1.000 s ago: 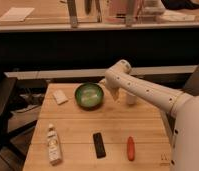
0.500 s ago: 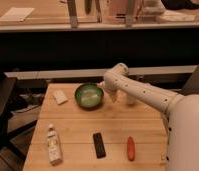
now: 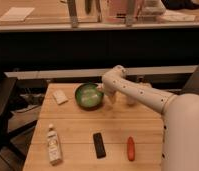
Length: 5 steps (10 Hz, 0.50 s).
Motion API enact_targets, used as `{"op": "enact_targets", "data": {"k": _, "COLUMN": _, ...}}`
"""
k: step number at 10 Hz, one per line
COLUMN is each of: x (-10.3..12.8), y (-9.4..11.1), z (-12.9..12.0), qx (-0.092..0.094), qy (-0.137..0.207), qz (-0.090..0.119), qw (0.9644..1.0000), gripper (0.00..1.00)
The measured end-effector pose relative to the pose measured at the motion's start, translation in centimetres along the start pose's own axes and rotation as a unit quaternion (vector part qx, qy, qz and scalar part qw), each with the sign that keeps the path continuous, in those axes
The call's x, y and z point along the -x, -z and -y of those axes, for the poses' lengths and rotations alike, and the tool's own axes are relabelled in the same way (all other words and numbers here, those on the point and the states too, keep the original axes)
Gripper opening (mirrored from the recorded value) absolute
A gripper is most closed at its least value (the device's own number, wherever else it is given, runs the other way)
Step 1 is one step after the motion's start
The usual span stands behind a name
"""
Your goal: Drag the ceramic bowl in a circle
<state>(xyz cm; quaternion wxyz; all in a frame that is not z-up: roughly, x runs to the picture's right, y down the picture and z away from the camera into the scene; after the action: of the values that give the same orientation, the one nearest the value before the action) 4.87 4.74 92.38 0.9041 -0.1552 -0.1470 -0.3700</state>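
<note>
The ceramic bowl (image 3: 88, 96) is round, glossy green with a dark rim, and sits at the back middle of the wooden table (image 3: 78, 135). My gripper (image 3: 104, 94) hangs from the white arm (image 3: 143, 95) at the bowl's right rim, touching or just beside it. The arm reaches in from the right. A white cup (image 3: 131, 96) is mostly hidden behind the arm.
A small white packet (image 3: 59, 97) lies left of the bowl. A white bottle (image 3: 53, 145) lies at the front left. A black remote-like bar (image 3: 99, 145) and an orange-red carrot-shaped thing (image 3: 131, 148) lie at the front. A dark chair (image 3: 3, 110) stands at the left.
My gripper has moved left, from a little right of the bowl to its right rim. The bowl has barely moved.
</note>
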Motion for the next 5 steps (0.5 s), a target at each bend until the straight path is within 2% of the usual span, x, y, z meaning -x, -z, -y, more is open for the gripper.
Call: {"op": "enact_targets", "data": {"k": 5, "x": 1.1, "y": -1.6, "z": -0.1, "qx": 0.005, "qy": 0.009, "qz": 0.008, "qw": 0.9999, "gripper": 0.8}}
